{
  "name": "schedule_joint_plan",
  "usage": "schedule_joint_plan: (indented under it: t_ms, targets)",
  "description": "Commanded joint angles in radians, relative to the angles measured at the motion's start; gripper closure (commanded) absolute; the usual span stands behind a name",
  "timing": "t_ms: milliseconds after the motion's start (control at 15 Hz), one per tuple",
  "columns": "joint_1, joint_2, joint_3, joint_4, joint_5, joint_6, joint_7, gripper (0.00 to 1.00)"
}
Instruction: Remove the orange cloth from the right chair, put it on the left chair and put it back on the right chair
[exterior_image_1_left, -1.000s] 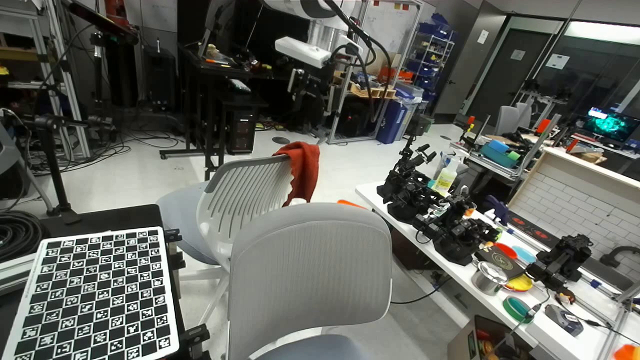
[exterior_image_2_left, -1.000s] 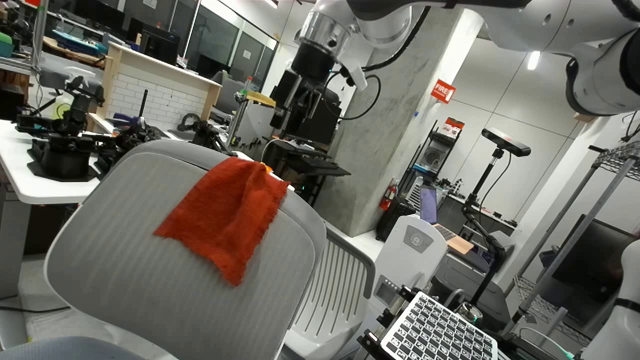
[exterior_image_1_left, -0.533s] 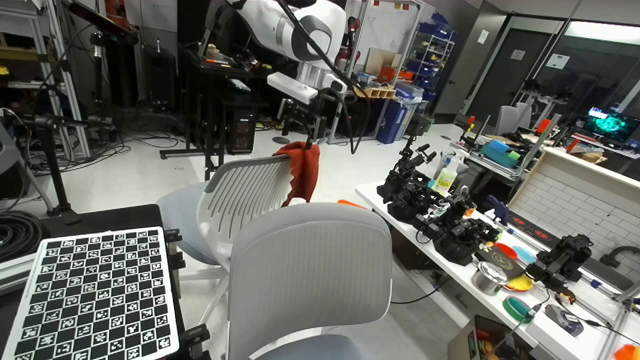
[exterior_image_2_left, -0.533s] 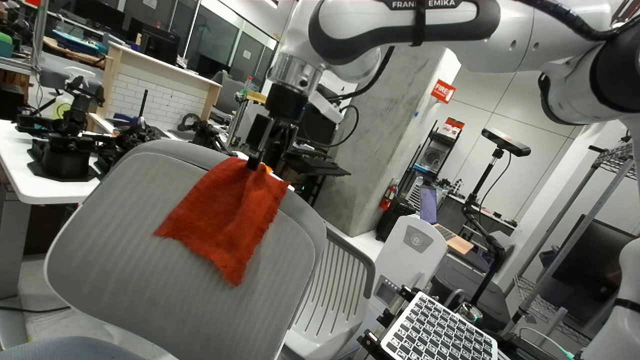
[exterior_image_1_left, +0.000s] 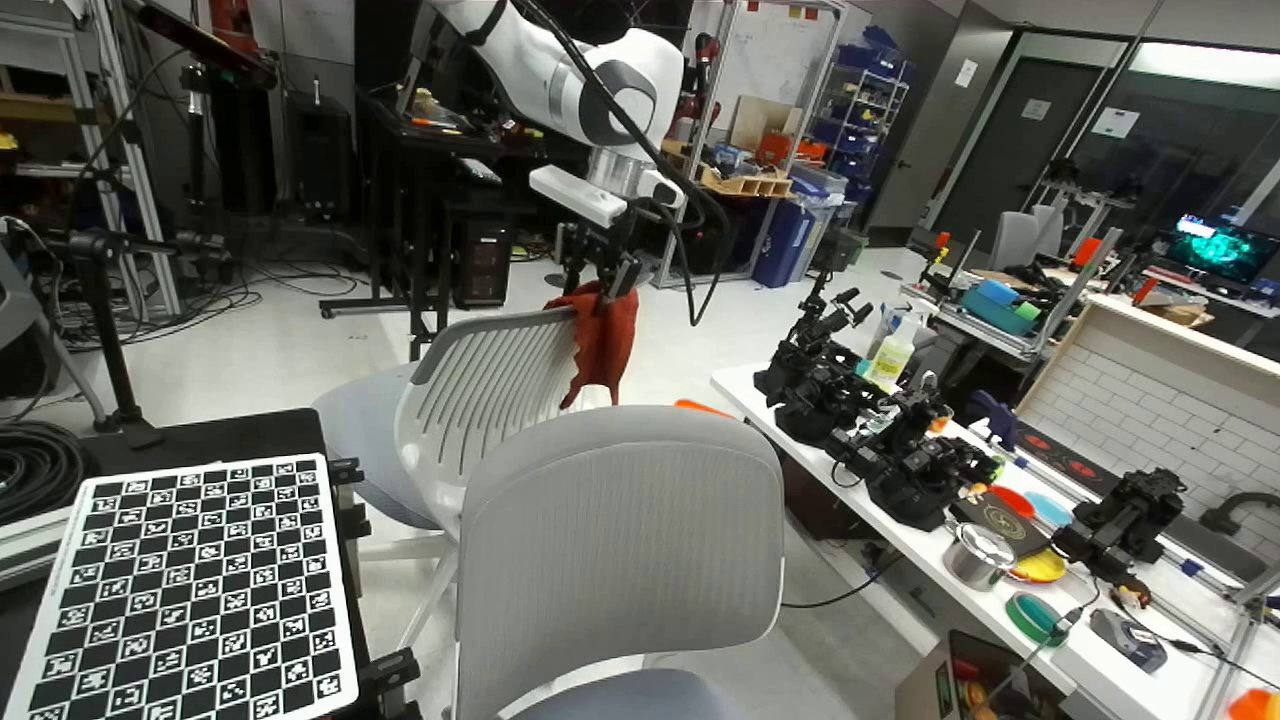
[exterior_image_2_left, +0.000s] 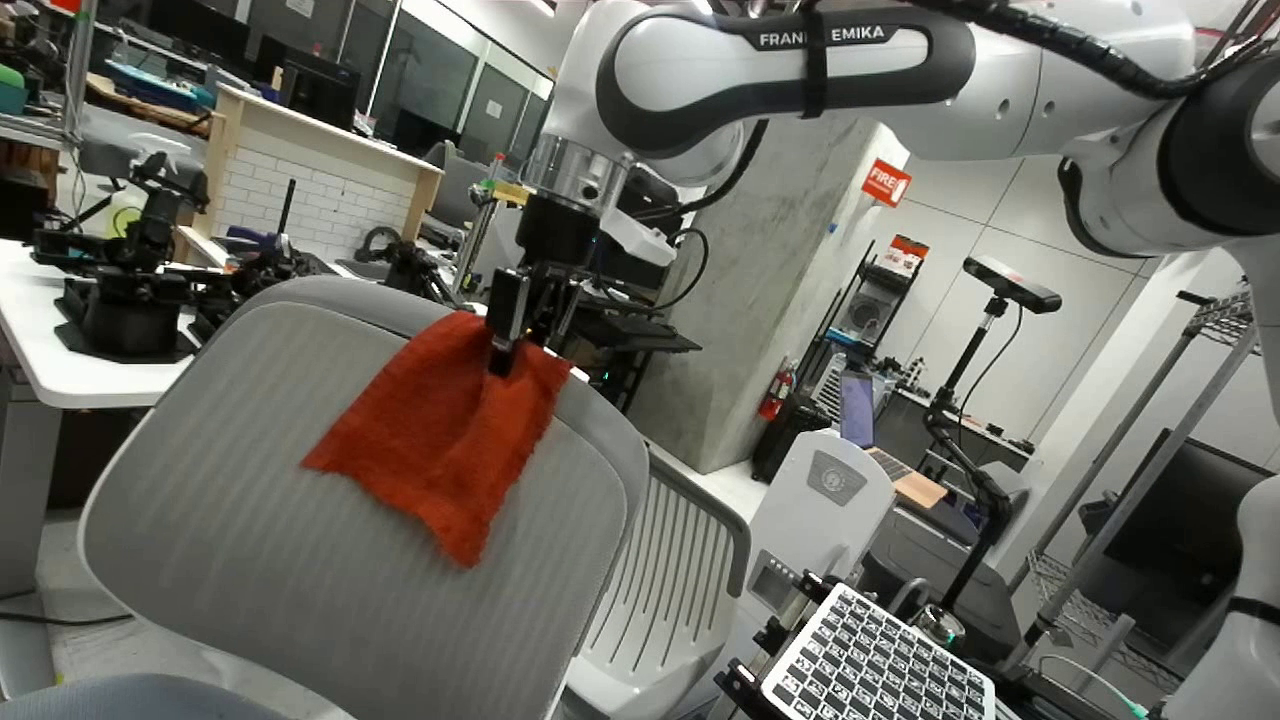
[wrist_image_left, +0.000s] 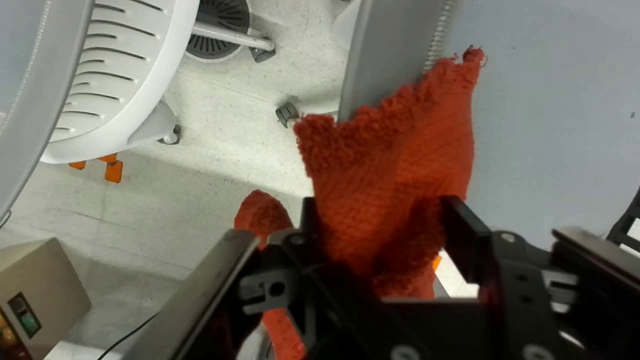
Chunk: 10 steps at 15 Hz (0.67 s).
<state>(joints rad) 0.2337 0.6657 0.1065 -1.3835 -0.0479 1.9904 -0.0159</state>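
Orange cloth (wrist_image_left: 380, 185) between fingertips (wrist_image_left: 465, 235); wrist view shows both.

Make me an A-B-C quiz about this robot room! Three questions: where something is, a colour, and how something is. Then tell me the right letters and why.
1. Where is the orange cloth?
A. On the floor
B. Over the top of an office chair's backrest
C. On the white table

2. What colour is the FIRE sign in an exterior view?
A. Green
B. Blue
C. Red

3. How is the gripper?
A. Pointing down, fingers at the cloth
B. Pointing up at the ceiling
C. Lying on the floor

1 is B: in both exterior views the cloth hangs from the backrest's top edge.
2 is C: its white letters stand on red.
3 is A: both exterior views show it pointing down, and the wrist view shows cloth between its fingers.
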Motion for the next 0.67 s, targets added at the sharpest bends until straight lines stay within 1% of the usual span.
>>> schedule_joint_plan:
  t_ms: [0, 133, 267, 333, 467, 533, 600]
  targets:
    - [0.004, -0.024, -0.004, 0.005, -0.021, -0.011, 0.016, 0.69]
    - [0.002, -0.037, -0.009, -0.002, -0.03, -0.015, 0.015, 0.84]
    - [0.001, -0.055, -0.009, -0.007, -0.032, -0.021, 0.013, 0.96]
    - [0.002, -0.065, -0.009, -0.01, -0.034, -0.025, 0.013, 0.99]
    - [0.006, -0.084, -0.007, -0.019, -0.037, -0.029, 0.012, 0.96]
    - [0.009, -0.096, -0.006, -0.025, -0.038, -0.031, 0.01, 0.98]
    - [0.011, -0.11, -0.005, -0.034, -0.04, -0.032, 0.008, 0.96]
